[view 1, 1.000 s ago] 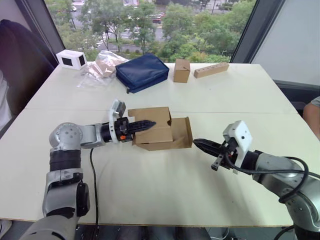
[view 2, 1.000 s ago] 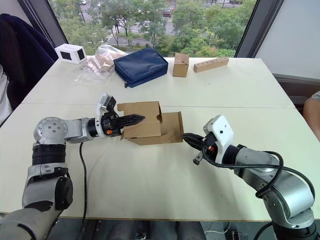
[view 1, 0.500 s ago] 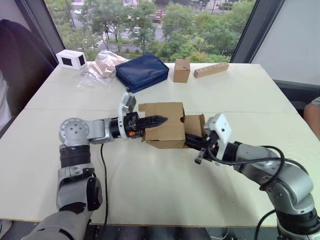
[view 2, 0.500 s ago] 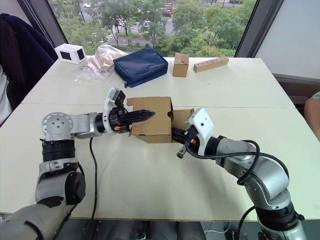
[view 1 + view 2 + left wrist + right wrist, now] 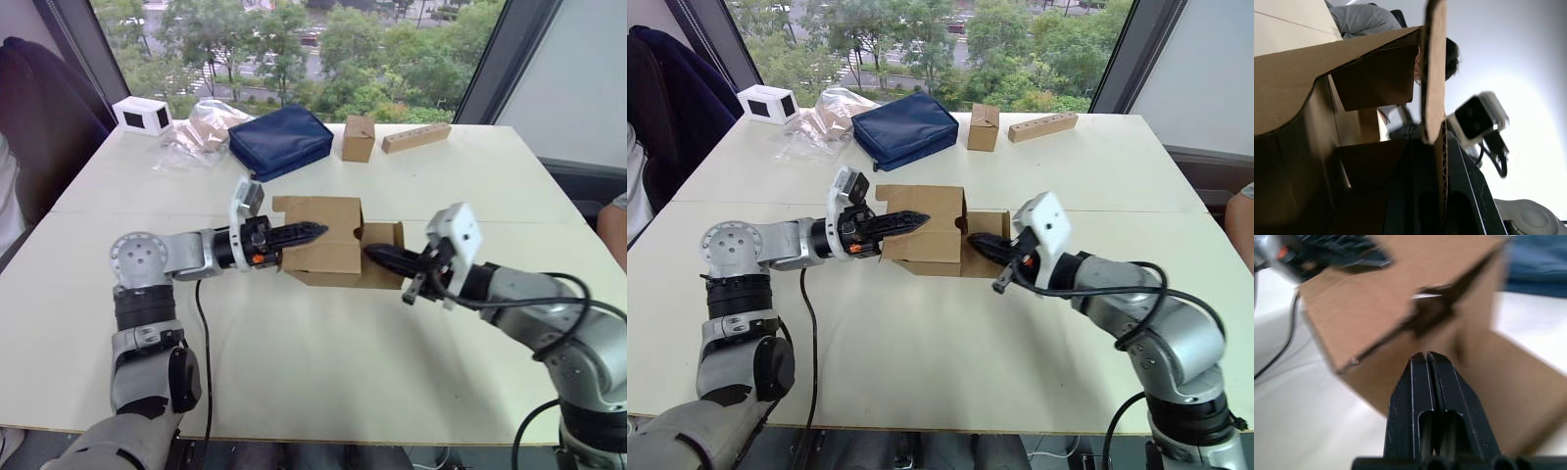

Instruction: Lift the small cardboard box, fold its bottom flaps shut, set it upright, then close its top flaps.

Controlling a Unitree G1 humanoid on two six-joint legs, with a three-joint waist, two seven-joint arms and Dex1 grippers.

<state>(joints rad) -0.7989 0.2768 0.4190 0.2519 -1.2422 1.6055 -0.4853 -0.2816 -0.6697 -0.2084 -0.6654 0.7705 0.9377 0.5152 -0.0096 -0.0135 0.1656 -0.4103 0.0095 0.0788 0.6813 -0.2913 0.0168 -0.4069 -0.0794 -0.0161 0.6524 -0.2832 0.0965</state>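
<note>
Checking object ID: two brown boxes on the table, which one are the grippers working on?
The small cardboard box at mid-table, flaps open, with the left gripper clamped on its wall and the right gripper at its flap. The taped box stands untouched by the window.

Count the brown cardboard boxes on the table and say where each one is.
2. The small cardboard box is mid-table, with the left gripper and the right gripper on it. A smaller taped box stands at the far edge beside the blue pouch.

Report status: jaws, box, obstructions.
Left gripper jaws shut on small cardboard box wall, box on its side. Right gripper jaws shut, tips at the open flap. Nothing in the way.
</note>
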